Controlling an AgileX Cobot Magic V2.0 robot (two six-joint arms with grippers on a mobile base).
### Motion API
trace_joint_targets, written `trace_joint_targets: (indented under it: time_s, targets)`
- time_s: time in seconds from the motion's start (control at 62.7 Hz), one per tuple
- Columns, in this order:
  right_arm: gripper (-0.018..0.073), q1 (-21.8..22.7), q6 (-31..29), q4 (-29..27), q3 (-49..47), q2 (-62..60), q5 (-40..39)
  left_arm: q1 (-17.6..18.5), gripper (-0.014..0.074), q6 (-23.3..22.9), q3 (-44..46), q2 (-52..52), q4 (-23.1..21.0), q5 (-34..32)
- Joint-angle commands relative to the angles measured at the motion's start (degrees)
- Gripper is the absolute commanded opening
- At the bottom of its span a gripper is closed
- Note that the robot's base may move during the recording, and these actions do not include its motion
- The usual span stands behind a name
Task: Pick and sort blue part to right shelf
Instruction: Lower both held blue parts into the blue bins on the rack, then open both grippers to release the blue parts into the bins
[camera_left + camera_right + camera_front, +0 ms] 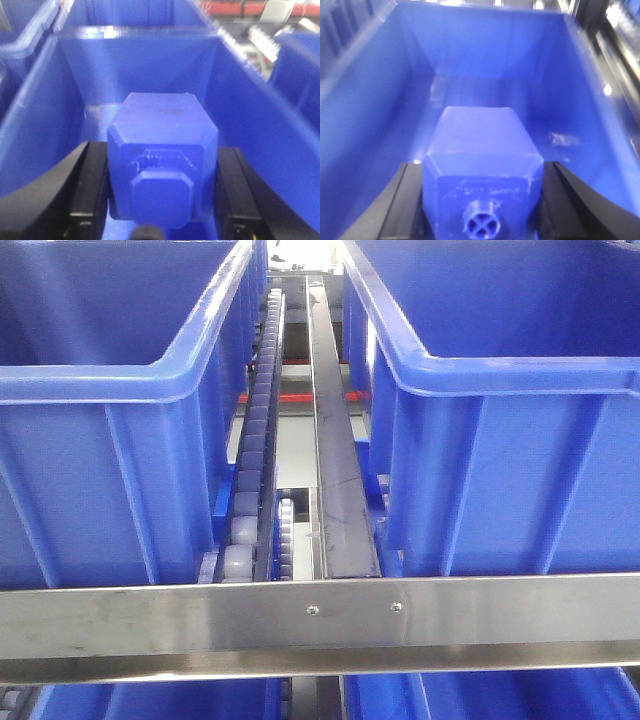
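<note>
**Both hands full over the bins**

Biggest thing out front is the right shelf (320, 615), its steel front rail running straight across, and behind it two large blue bins (110, 440), both cut off at the frame edges so I can't see their floors from there. Between them run the grey roller tracks (255, 455), partly hidden behind the rail.

My left gripper (162, 192) is clamped on a blue part (162, 150), black pads pressed against both its sides, the stub end facing the camera. Beyond my fingers lies the inside of a bin (45, 125), its far wall blurred.

My right gripper (482, 200) grips a second blue part (482, 160) the same way, a cross-shaped stub showing at the near end. Ahead of those fingers a bin interior (570, 90) opens up; only the inner edges of my fingers are in frame.
</note>
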State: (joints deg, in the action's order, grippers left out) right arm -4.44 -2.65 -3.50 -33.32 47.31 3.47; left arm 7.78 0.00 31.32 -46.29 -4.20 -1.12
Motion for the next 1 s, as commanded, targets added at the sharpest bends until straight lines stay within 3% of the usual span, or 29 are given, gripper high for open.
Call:
trace_joint_targets:
  time_s: [0.0,0.064,0.223,0.335,0.654,0.733,0.813,0.893,0.957,0.989]
  targets:
    - [0.0333,0.07,-0.50,-0.34,-3.31,3.51,-8.06,0.32,0.0251,0.00,2.87,-4.26,0.15,-8.02]
    - [0.0356,0.07,-0.50,-0.34,-4.72,5.07,-7.94,0.32,0.0323,0.00,3.73,-6.47,0.15,-8.03]
    - [0.0542,0.07,-0.11,-2.16,-9.54,8.50,-2.77,0.32,0.0526,0.00,6.35,-8.90,0.15,-7.93]
    - [0.0629,0.07,-0.11,-4.01,-11.92,9.98,-2.12,0.32,0.0535,0.00,7.20,-8.99,0.15,-7.92]
    - [0.0619,0.07,-0.11,-4.01,-12.95,10.70,-1.86,0.32,0.0512,0.00,7.45,-8.86,0.36,-7.47]
    - [0.0561,0.07,-0.11,-4.01,-12.95,10.70,-1.86,0.21,0.0426,0.00,7.45,-8.86,0.36,-7.47]
    - [0.0407,0.07,-0.11,-4.01,-12.95,10.70,-1.68,0.21,0.0295,0.00,7.45,-8.86,0.36,-7.47]
    - [0.0193,0.07,-0.11,-4.01,-12.95,10.70,-0.79,0.21,0.0160,0.00,7.45,-8.86,0.36,-7.12]
    - [0.0040,0.07,-0.11,-4.01,-12.95,10.70,0.62,0.21,0.0120,0.00,7.45,-7.99,0.36,-7.12]
    - [0.0051,0.07,-0.11,-4.01,-12.95,10.70,1.44,0.21,0.0129,0.00,7.45,-7.54,0.36,-7.01]
